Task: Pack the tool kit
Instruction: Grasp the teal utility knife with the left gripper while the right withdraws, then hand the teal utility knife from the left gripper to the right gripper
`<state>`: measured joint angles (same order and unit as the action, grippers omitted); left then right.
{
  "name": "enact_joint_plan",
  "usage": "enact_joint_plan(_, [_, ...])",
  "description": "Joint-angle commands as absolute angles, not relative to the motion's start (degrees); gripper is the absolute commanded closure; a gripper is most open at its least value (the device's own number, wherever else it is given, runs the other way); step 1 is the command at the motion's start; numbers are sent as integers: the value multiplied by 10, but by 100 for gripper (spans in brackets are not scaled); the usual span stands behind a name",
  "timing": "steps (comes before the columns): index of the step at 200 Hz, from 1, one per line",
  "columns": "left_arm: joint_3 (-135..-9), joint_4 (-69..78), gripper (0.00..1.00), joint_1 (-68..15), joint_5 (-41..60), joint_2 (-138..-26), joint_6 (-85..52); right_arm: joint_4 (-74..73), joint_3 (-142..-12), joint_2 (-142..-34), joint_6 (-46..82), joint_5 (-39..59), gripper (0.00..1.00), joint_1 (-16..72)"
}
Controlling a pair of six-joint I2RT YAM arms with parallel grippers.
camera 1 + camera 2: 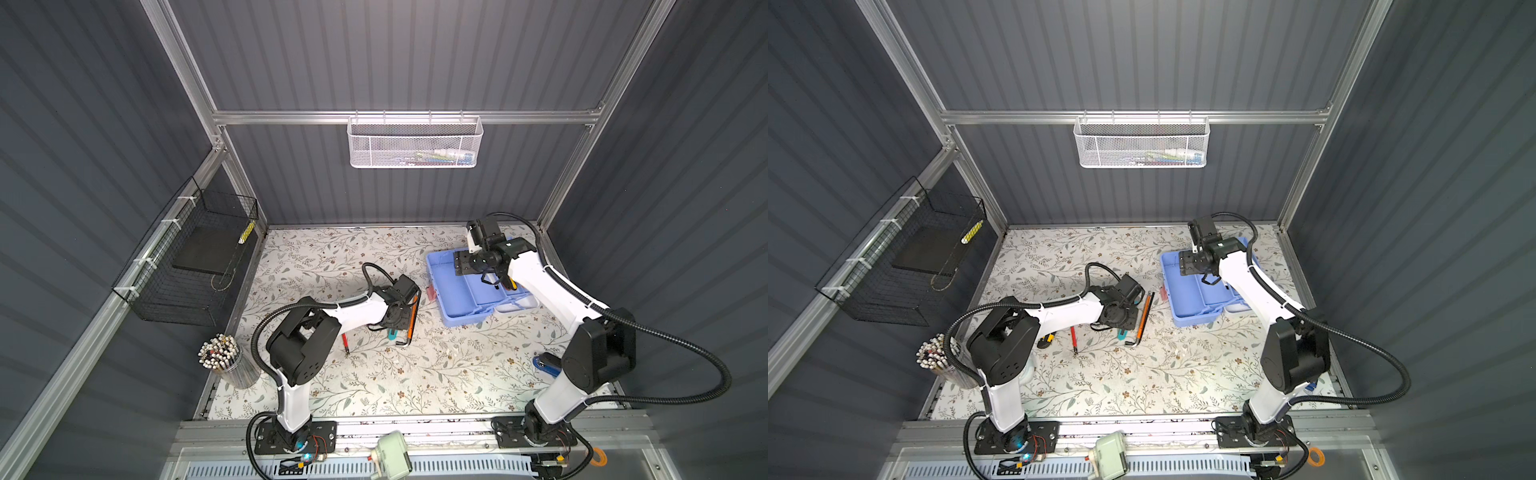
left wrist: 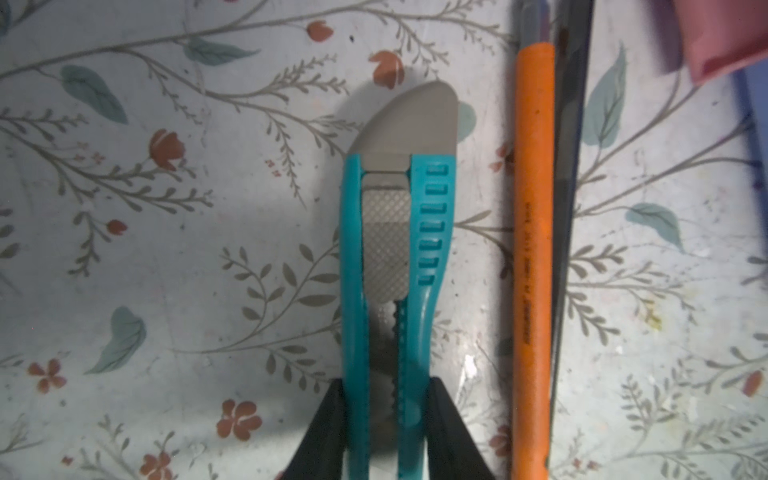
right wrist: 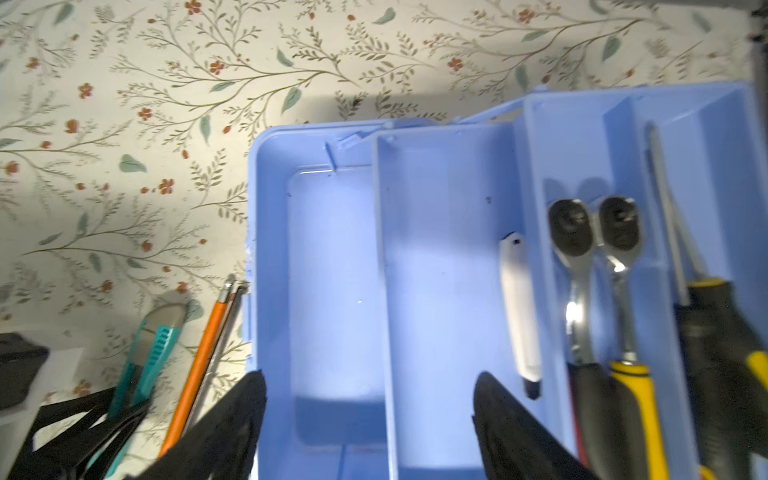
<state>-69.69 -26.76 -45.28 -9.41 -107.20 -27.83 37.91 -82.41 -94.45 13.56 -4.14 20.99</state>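
The tool kit box (image 1: 451, 309) stands open at the right, light blue, its tiered trays (image 3: 444, 249) spread out. Two ratchets (image 3: 575, 249) and a black-yellow screwdriver (image 3: 715, 332) lie in one tray. My right gripper (image 3: 370, 415) hangs open over the box with nothing between its fingers. My left gripper (image 2: 384, 419) is shut on the teal utility knife (image 2: 395, 270), low over the floral mat; I cannot tell if the knife touches it. An orange-sleeved hex key (image 2: 534, 249) lies right beside the knife. In both top views the left gripper (image 1: 397, 322) (image 1: 1121, 318) sits left of the box.
A red-handled screwdriver (image 1: 345, 343) lies near the left arm, and a yellow-black tool (image 1: 1046, 340) shows beside its elbow. A blue stapler (image 1: 546, 363) sits by the right arm. A cup of pencils (image 1: 224, 361), a black wire basket (image 1: 187, 266) and a white mesh basket (image 1: 415, 141) line the edges.
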Motion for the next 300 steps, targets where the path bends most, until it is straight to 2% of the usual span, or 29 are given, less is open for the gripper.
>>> enact_joint_plan(1, [-700, -238, 82, -451, -75, -1020, -271, 317, -789, -926, 193, 66, 22, 209])
enact_joint_plan(71, [-699, -162, 82, -452, 0, -971, -264, 128, -665, -897, 302, 242, 26, 218])
enact_joint_plan(169, [-683, -84, 82, -453, 62, -954, -279, 77, -644, -908, 335, 271, 33, 238])
enact_joint_plan(223, [-661, -32, 82, -454, 90, -938, -290, 51, -639, -914, 355, 278, 47, 243])
enact_joint_plan(253, [-658, -15, 82, -454, 102, -937, -292, 46, -639, -916, 360, 283, 51, 249])
enact_joint_plan(300, [-653, 3, 81, -454, 117, -935, -299, 46, -635, -913, 360, 284, 72, 252])
